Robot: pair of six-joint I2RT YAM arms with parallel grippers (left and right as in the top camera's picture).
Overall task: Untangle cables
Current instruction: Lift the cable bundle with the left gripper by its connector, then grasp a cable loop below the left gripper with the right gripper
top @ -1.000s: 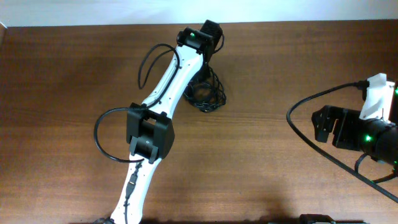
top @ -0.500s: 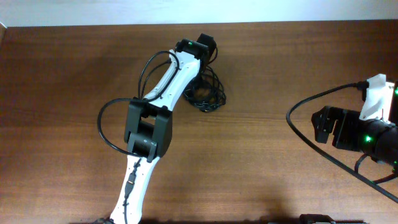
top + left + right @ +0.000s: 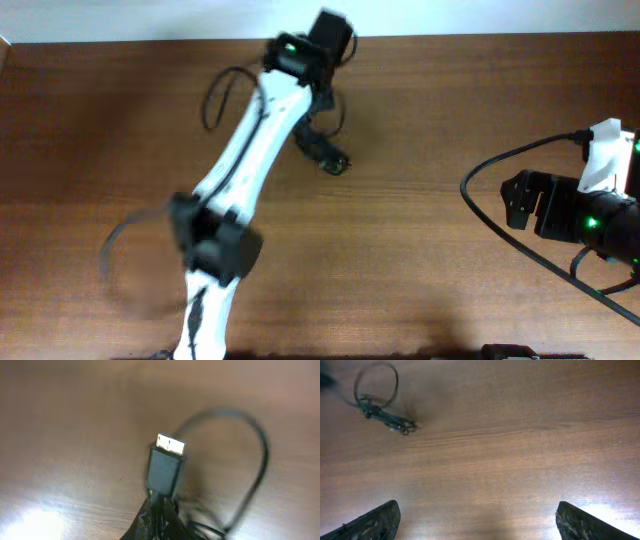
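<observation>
thin black cables (image 3: 322, 148) bunched upper centre of wooden worktop (image 3: 450, 120). left gripper (image 3: 156, 519) seems clamped on bundle below silver plug (image 3: 170, 445); right gripper (image 3: 477, 505) wide, empty. lift slowly, right pulls free loop.

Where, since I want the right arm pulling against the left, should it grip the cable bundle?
Probably the cable bundle at its free tail end, coming in from the right with the open right gripper. That end points away from the left gripper, which seems to hold the top, and looks slim enough for the fingers.
</observation>
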